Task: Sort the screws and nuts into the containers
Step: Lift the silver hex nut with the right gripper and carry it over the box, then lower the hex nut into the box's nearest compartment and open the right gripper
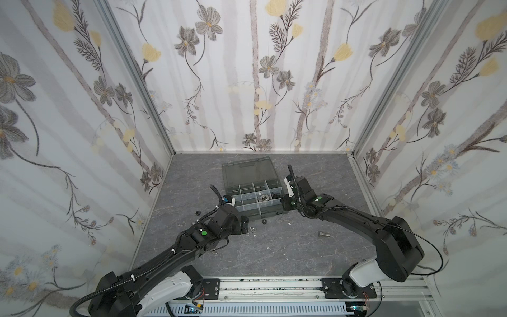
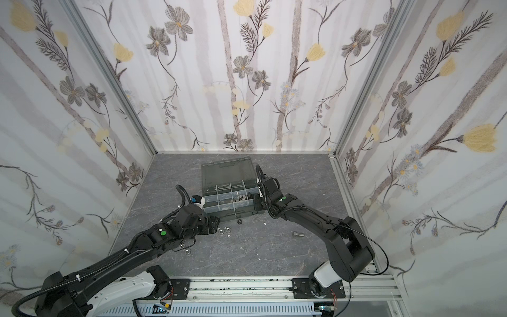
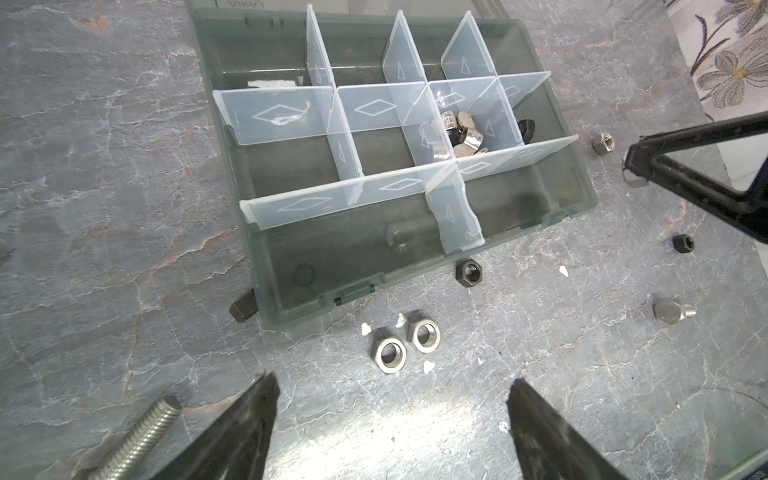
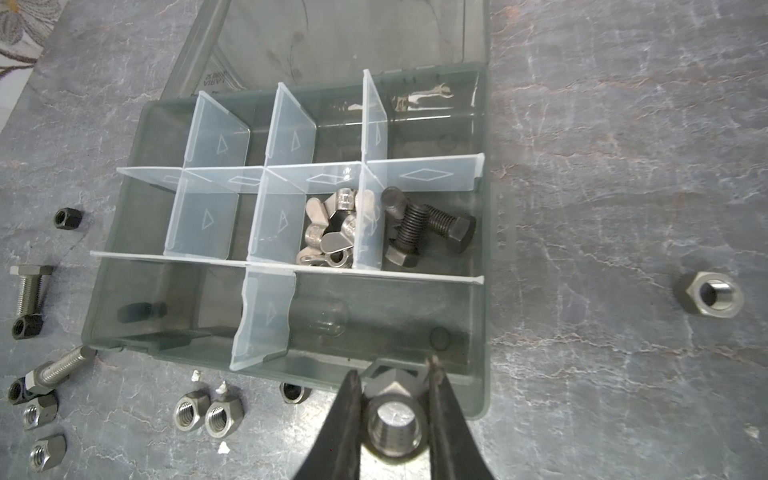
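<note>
Nearest the robot, the left gripper (image 3: 392, 379) hovers with jaws wide and empty above two silver hex nuts (image 3: 388, 351) that lie on the table (image 3: 124, 208), side by side and probably touching. It should centre on one nut only, so that the other is not dragged along.

Farther on, the right gripper (image 4: 394, 365) is closed narrowly on a large silver hex nut (image 4: 395, 428), just at the front wall of the organizer box (image 4: 480, 353). I judge it should lift this nut over the wall and dividers, then release it low in a free cell.

Beyond that, in the middle row, wing nuts (image 4: 332, 232) and black bolts (image 4: 419, 228) fill two neighbouring cells. Farthest is the open lid (image 4: 332, 37).
</note>
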Robot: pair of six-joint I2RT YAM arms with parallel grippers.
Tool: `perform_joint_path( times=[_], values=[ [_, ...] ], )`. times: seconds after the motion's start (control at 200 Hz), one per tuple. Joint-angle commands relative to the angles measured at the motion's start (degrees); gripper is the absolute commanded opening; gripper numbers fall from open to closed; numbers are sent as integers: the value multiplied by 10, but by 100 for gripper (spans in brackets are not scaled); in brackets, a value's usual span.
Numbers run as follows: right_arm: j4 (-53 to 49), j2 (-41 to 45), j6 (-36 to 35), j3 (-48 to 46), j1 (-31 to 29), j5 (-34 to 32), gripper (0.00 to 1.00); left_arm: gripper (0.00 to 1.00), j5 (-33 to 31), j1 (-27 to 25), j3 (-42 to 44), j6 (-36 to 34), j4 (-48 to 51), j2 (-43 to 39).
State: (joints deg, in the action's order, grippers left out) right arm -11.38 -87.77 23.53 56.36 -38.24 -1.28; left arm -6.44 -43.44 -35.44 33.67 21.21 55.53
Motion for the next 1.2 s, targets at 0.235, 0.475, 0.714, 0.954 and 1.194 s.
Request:
perform_joint_path(
  times=[0.235, 0.475, 0.714, 0.954, 1.194],
  values=[
    [27, -30, 13, -2, -27, 15, 23, 84, -26, -29, 8, 30, 3, -4],
    [27, -33, 12, 6, -27, 17, 39, 85, -39, -47, 14, 45, 12, -7],
    [22, -32, 7, 17, -26, 11, 45, 86, -49, -63, 15, 55, 26, 1],
    [14, -27, 2, 13, -25, 15, 45, 86, -56, -71, 15, 62, 29, 8],
    [3, -9, 3, -23, -58, -5, 46, 90, -73, -70, 19, 75, 20, -16]
  ],
)
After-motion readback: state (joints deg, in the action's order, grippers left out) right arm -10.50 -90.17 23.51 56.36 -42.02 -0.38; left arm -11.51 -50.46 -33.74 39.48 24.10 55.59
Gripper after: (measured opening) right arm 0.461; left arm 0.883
